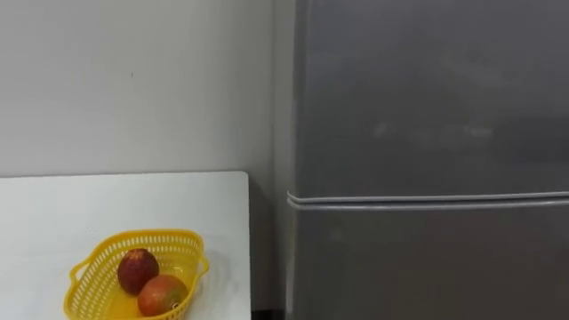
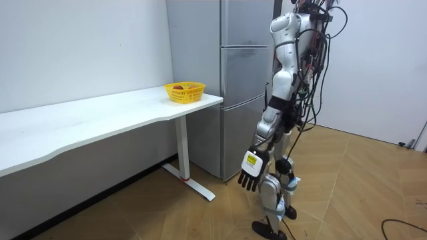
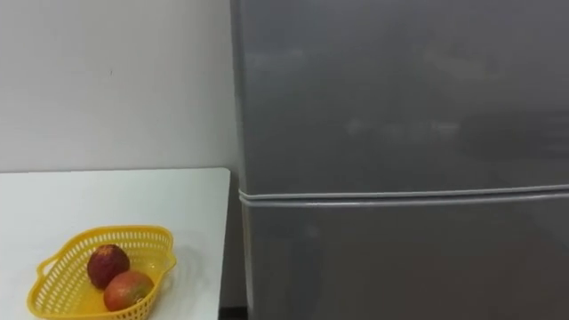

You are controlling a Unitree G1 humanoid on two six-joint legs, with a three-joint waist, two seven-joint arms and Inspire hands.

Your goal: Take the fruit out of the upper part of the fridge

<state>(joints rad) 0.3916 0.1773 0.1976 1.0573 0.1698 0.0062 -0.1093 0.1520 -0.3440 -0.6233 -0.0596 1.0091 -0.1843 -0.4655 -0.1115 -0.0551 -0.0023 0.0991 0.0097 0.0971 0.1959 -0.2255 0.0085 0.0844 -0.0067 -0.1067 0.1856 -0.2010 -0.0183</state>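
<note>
While the grey fridge (image 1: 427, 133) stands shut, the robot's left hand (image 2: 252, 168) hangs low at its side.
Three doors make up the fridge front, one above another, all closed, two of them meeting at a pale seam straight ahead of the robot's head camera. In the room view the robot stands upright just before the fridge, facing it, its left arm straight down beside the thigh, the hand's fingers loose, pointing at the floor and holding nothing. To the robot's left, one white table (image 1: 124, 200) runs along the wall, its end near the fridge side. One yellow basket (image 1: 133, 238) sits near that end of the table, and two fruits lie in it, touching: a dark red fruit (image 1: 138, 269) and an orange-red fruit (image 1: 162, 294).
</note>
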